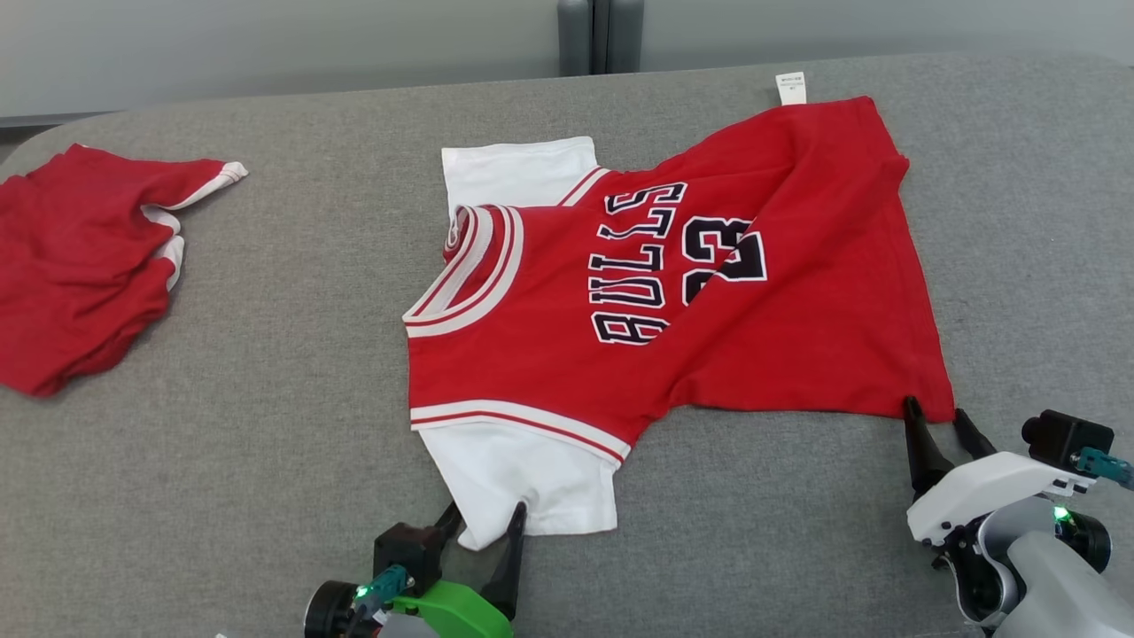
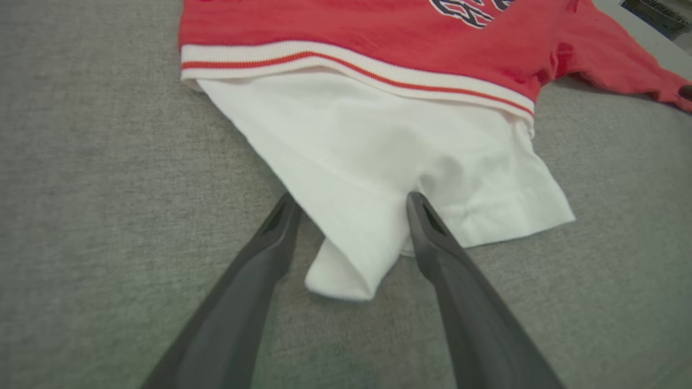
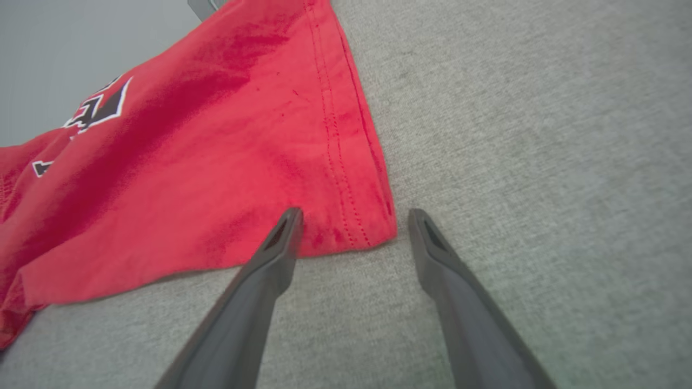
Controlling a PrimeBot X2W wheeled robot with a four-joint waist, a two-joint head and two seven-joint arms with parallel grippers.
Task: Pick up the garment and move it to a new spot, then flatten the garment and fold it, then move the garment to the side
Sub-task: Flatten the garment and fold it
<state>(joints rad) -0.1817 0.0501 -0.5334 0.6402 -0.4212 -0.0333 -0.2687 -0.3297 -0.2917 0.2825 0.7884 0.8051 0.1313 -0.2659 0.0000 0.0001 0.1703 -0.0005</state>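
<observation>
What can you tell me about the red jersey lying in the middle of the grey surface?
The red jersey looks soft knit, printed BULLS 23 in black outlined white, with striped collar and armhole trim and white sleeves. It lies front up, sideways and creased, on the grey surface, a white tag at its far hem. The open left gripper straddles the folded corner of the near sleeve; the open right gripper brackets the near hem corner.

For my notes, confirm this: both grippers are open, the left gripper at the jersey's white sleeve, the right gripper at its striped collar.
Wrong about the right gripper: it is at the red hem corner of the jersey, as the right wrist view shows. The rest stands.
</observation>
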